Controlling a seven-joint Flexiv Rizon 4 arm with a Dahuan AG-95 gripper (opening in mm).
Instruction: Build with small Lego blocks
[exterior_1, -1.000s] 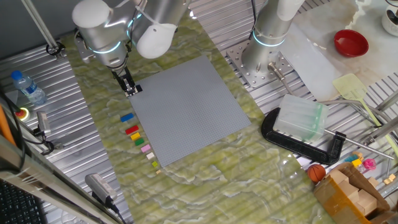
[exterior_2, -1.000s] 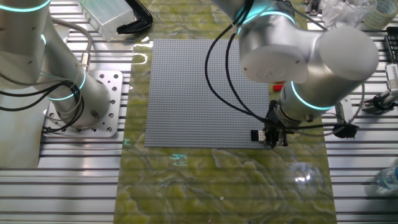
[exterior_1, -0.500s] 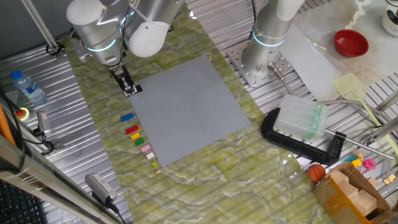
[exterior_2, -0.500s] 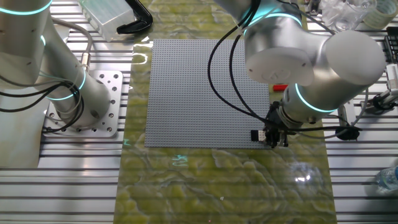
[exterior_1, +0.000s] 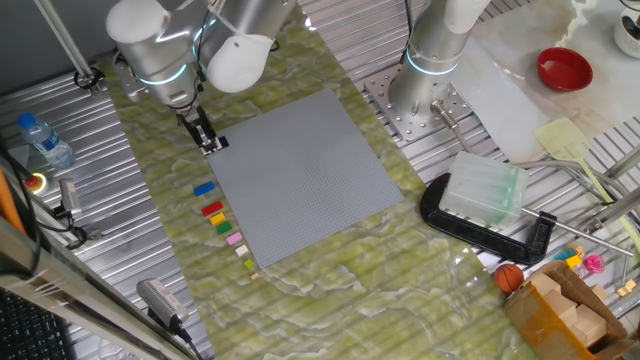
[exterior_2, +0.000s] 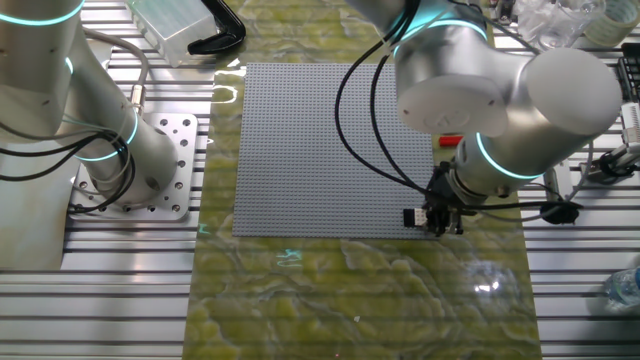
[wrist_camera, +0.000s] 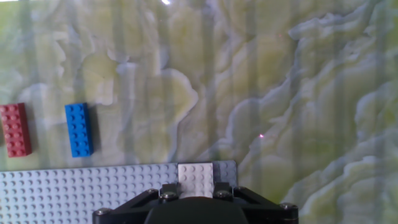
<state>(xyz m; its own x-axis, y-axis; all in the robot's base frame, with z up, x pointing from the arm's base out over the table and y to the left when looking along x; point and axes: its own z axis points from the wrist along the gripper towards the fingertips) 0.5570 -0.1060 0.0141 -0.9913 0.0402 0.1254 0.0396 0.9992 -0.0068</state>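
Note:
My gripper (exterior_1: 207, 143) (exterior_2: 437, 225) stands at the corner of the grey baseplate (exterior_1: 300, 170) (wrist_camera: 74, 193). In the hand view the gripper (wrist_camera: 195, 193) is shut on a white brick (wrist_camera: 196, 177), which sits on the baseplate's corner studs. A small black block (exterior_2: 410, 216) lies on the plate right beside the fingers. Loose bricks lie in a row on the mat beside the plate: blue (exterior_1: 204, 188) (wrist_camera: 79, 129), red (exterior_1: 212, 209) (wrist_camera: 15, 129), green (exterior_1: 218, 219), yellow (exterior_1: 222, 228) and pink (exterior_1: 235, 239).
A second arm's base (exterior_1: 425, 85) (exterior_2: 130, 170) is bolted beside the plate. A black clamp holding a clear box (exterior_1: 485, 200), a red bowl (exterior_1: 565, 68) and a water bottle (exterior_1: 45, 140) stand around the mat.
The arm's upper joints have shifted slightly away from the plate. The fingertips stay at the same baseplate corner.

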